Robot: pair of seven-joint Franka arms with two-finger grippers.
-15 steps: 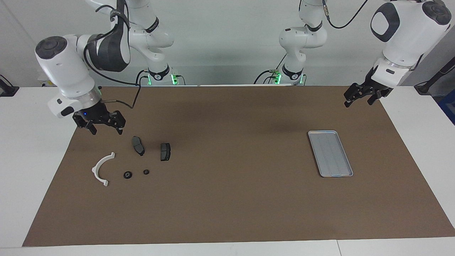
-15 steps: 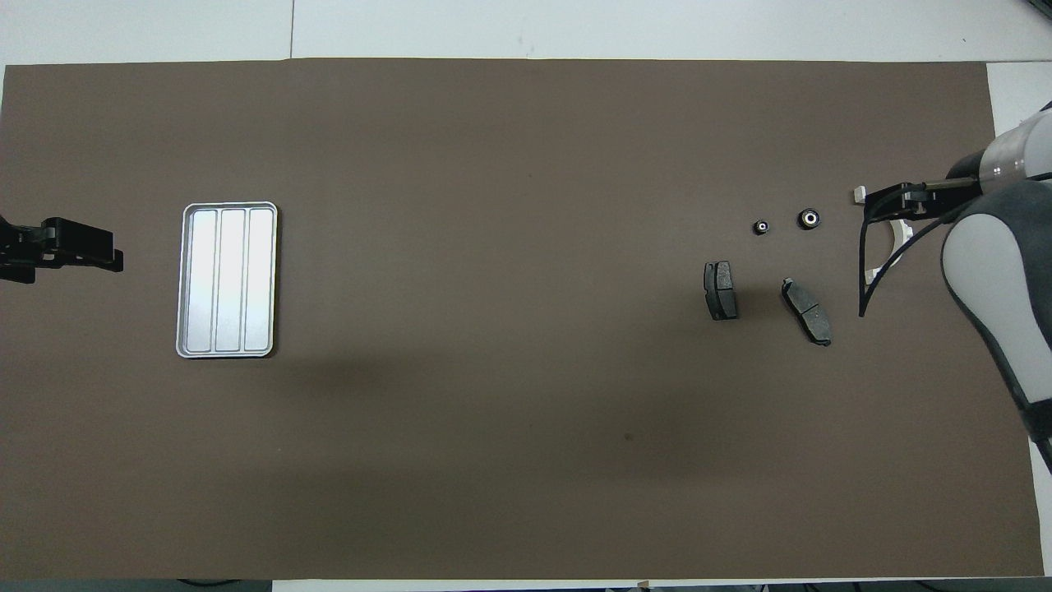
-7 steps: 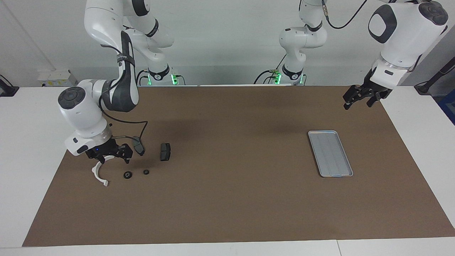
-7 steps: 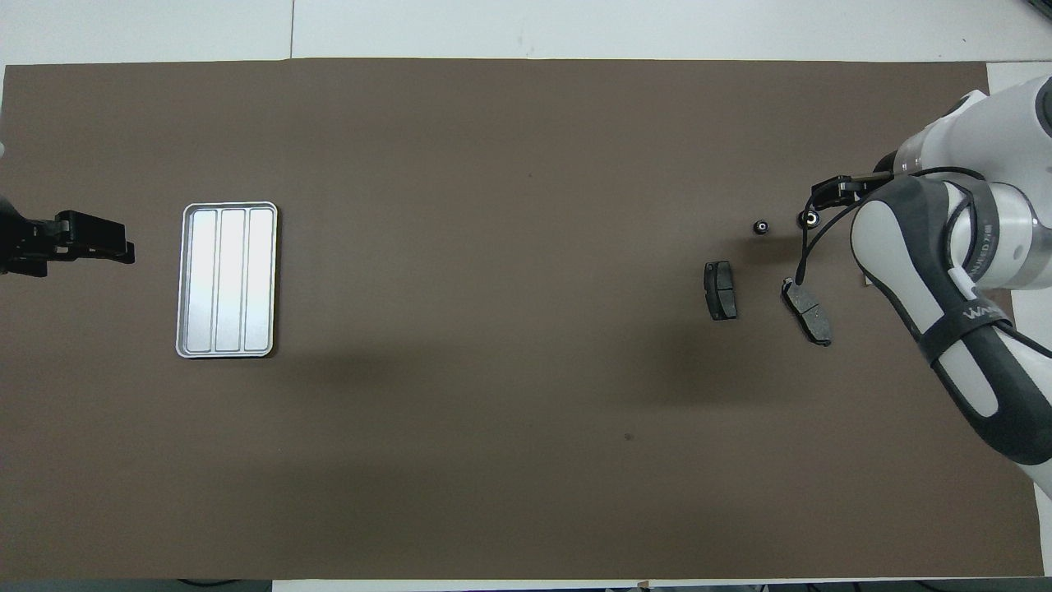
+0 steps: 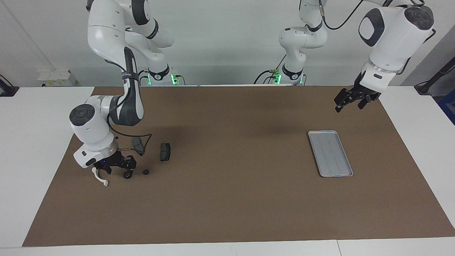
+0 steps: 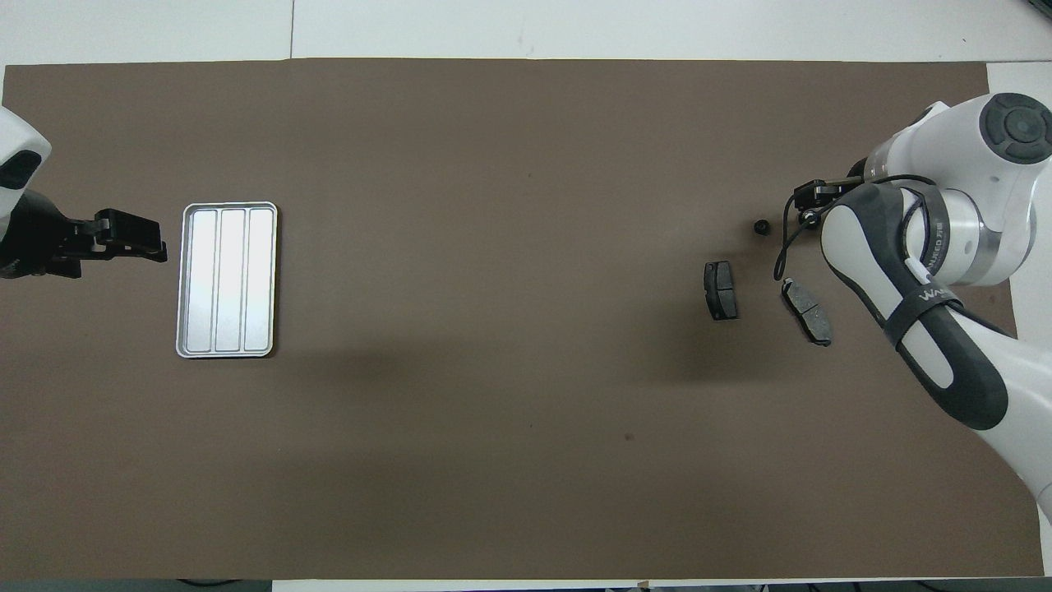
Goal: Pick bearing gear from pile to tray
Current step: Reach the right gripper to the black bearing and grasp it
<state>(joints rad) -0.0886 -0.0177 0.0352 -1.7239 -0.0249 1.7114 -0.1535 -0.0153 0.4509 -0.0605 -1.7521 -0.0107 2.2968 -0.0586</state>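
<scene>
Descending since a second ago, right tool now sits low over the larger small black round bearing gear, fingers apart, nothing gripped. Grasp looks imminent. Left tool, wide, waits above the flat ribbed silver-grey metal tray, well apart from that gear.

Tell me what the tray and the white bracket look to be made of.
Tray: likely metal, silver-grey with a bright sheen, pressed ribs and a low rim. Bracket: probably plastic, matte white, thin and curved; most of it is hidden under the right gripper.
</scene>
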